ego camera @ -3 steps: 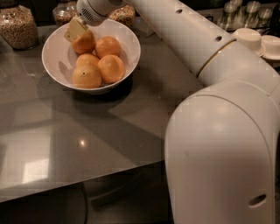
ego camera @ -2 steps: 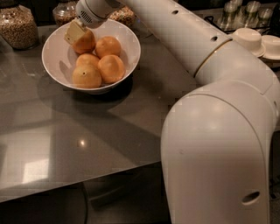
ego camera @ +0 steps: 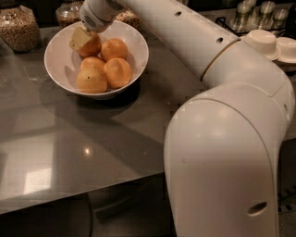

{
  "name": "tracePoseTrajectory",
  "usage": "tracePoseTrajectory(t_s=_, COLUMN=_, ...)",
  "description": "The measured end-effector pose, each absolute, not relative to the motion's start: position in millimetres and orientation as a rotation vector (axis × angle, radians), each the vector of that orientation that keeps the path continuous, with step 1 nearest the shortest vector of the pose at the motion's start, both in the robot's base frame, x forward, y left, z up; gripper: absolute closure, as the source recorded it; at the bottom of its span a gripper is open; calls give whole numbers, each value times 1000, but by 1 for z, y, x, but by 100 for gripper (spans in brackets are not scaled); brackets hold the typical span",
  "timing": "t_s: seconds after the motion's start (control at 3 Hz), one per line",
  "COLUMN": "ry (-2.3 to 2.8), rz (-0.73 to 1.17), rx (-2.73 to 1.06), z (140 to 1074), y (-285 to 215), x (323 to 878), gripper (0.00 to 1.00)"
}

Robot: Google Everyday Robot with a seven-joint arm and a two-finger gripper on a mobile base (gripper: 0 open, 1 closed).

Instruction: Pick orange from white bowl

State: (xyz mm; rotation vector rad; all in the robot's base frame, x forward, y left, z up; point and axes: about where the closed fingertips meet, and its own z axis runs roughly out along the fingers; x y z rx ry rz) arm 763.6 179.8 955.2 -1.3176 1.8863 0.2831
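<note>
The white bowl point(ego camera: 58, 65) stands at the back left of the grey counter and holds several deep-orange fruits. My gripper point(ego camera: 81, 39) reaches down into the bowl from the top of the view. It sits on the back-left orange point(ego camera: 92, 47), at that fruit's left side, and covers part of it. The other oranges point(ego camera: 118, 72) lie beside and in front of it, touching one another. My arm runs from the gripper across to the right.
A glass jar of grains point(ego camera: 18, 28) stands left of the bowl, with more jars point(ego camera: 68, 12) behind it. Small white plates point(ego camera: 263, 42) and glassware point(ego camera: 252, 13) are at the back right. The counter's front edge point(ego camera: 69, 196) runs low across the left. My arm's large body point(ego camera: 226, 162) fills the right.
The gripper stays on the back-left orange in the bowl. My arm's large body has shifted slightly to the left. The oranges and the bowl have not moved.
</note>
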Motion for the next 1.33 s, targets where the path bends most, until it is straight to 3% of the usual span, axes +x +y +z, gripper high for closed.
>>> tracePoseTrajectory(t_s=1.33, ry=1912, rz=137, rx=-1362, z=929, y=176, x=778, gripper=32)
